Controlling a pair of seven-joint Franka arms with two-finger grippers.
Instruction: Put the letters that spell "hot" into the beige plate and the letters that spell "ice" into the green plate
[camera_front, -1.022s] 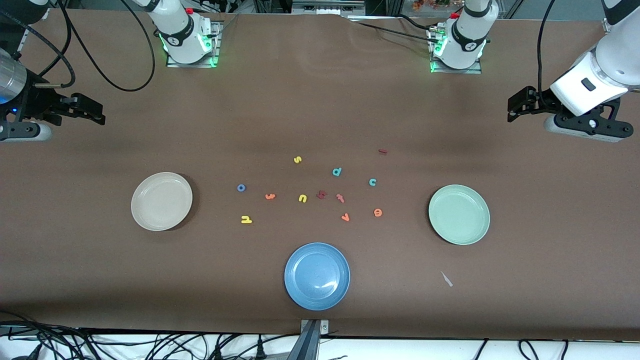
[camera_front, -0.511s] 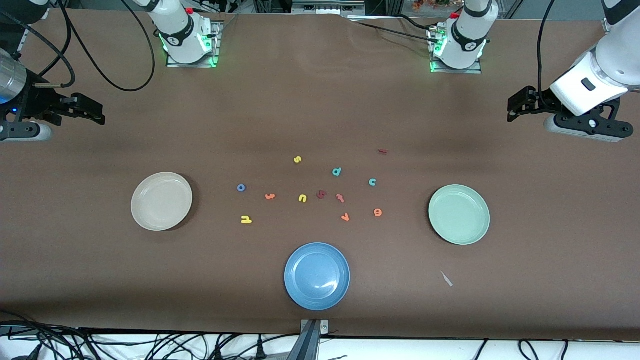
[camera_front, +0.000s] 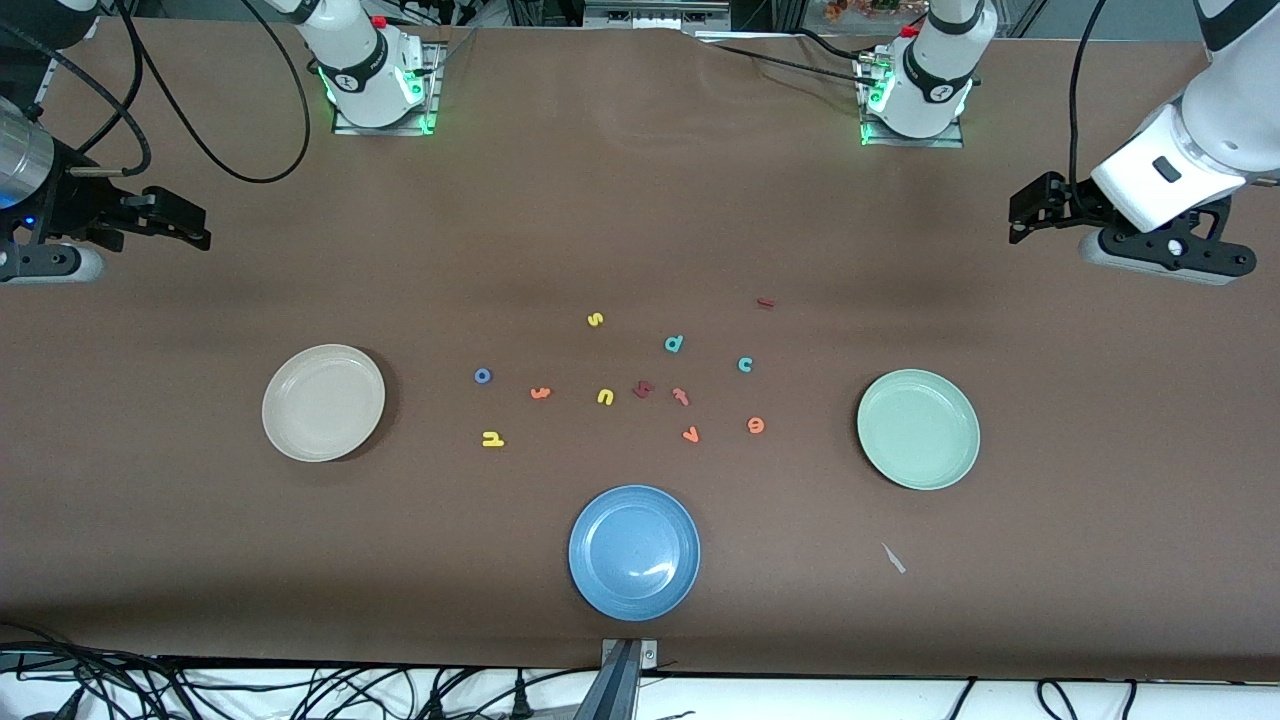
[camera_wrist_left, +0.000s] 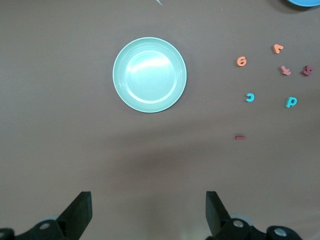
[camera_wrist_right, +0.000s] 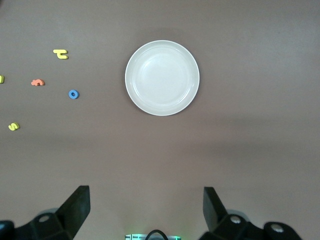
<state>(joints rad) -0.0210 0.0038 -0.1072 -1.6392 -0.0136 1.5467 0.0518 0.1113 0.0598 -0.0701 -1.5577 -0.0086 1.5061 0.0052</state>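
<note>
The beige plate (camera_front: 323, 402) lies toward the right arm's end of the table, the green plate (camera_front: 918, 429) toward the left arm's end. Between them lie the yellow h (camera_front: 493, 438), blue o (camera_front: 483, 376), orange t (camera_front: 540, 393), dark red i (camera_front: 766, 303), teal c (camera_front: 745, 364) and orange e (camera_front: 756, 426), all on the table. My right gripper (camera_front: 195, 228) hangs open and empty over the table's end, looking down on the beige plate (camera_wrist_right: 162, 77). My left gripper (camera_front: 1020, 210) is open and empty too, above the green plate (camera_wrist_left: 149, 75).
A blue plate (camera_front: 634, 552) sits near the front edge. Other letters lie among the task letters: yellow s (camera_front: 595, 320), teal d (camera_front: 674, 344), yellow u (camera_front: 605, 397), a dark red letter (camera_front: 643, 389), a pinkish t-like one (camera_front: 681, 396) and orange v (camera_front: 690, 435).
The left arm has shifted slightly, its gripper edging a little toward the table's middle. The right arm and all letters have stayed put.
</note>
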